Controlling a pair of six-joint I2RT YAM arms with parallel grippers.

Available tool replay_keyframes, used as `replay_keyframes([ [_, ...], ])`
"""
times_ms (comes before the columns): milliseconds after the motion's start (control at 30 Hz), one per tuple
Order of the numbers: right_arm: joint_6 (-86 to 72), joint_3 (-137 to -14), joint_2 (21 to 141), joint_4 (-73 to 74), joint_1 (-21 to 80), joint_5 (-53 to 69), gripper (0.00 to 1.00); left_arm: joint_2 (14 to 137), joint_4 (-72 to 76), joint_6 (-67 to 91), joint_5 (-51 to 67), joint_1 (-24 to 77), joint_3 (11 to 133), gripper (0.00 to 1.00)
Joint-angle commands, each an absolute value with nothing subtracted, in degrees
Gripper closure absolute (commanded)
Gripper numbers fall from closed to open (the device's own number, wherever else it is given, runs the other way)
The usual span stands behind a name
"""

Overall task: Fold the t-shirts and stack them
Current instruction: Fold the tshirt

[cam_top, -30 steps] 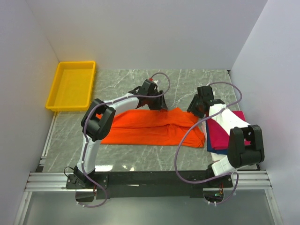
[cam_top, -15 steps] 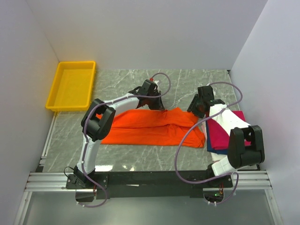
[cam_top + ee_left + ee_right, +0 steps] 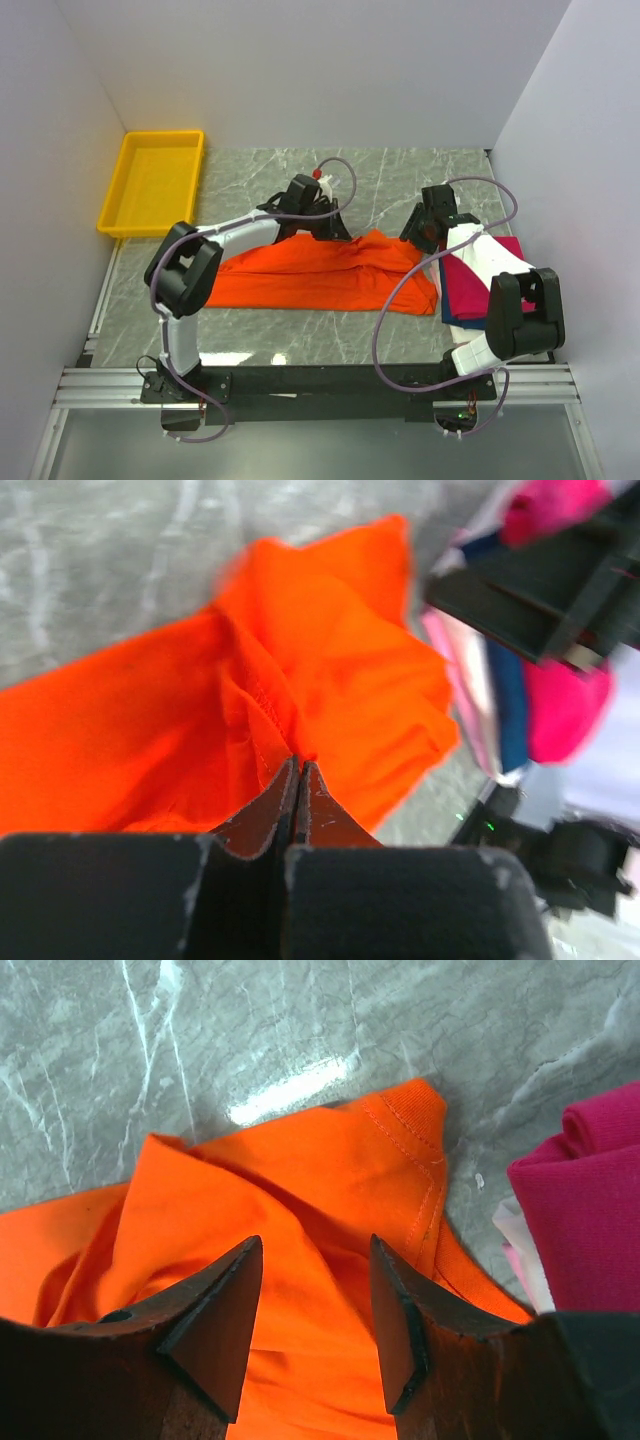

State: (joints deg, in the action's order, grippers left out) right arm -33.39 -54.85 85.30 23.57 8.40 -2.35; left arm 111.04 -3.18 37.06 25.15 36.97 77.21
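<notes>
A grey, marble-veined table (image 3: 400,180) is seen, closed in by plain white walls (image 3: 300,70) on the left, far and right sides. A metal rail (image 3: 320,385) is laid along the near edge, where both arm bases are bolted. A yellow tray (image 3: 152,185) is set in the far left corner, against the wall.

The orange shirt (image 3: 330,272) is spread lengthwise across the middle of the table, part folded. Its far edge is pinched by the left gripper (image 3: 298,770): the fingers are pressed tight together, with a ridge of cloth caught at their tips and drawn up off the surface.

The right gripper (image 3: 315,1245) is held over the shirt's far right corner. Its fingers are parted to a middling gap and nothing is gripped between them; whether the cloth is touched cannot be told.

At the right side a stack is seen just beside the orange shirt, the magenta shirt (image 3: 480,285) on top and the navy shirt (image 3: 460,318) showing beneath it.
</notes>
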Motion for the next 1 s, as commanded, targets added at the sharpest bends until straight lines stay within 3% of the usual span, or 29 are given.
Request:
replay_keyframes([
  [0, -33.0, -55.1, 84.4, 22.3, 7.9, -3.3, 0.46, 105.9, 3.6, 37.2, 31.5, 37.5, 73.1, 0.99],
  [467, -32.8, -53.4, 83.6, 20.0, 8.4, 1.1, 0.44, 99.4, 5.2, 35.9, 32.6, 39.9, 59.6, 0.99],
  [967, -31.4, -49.5, 81.4, 16.9, 14.5, 1.1, 0.40, 99.8, 2.4, 36.0, 30.1, 40.2, 57.5, 0.99],
])
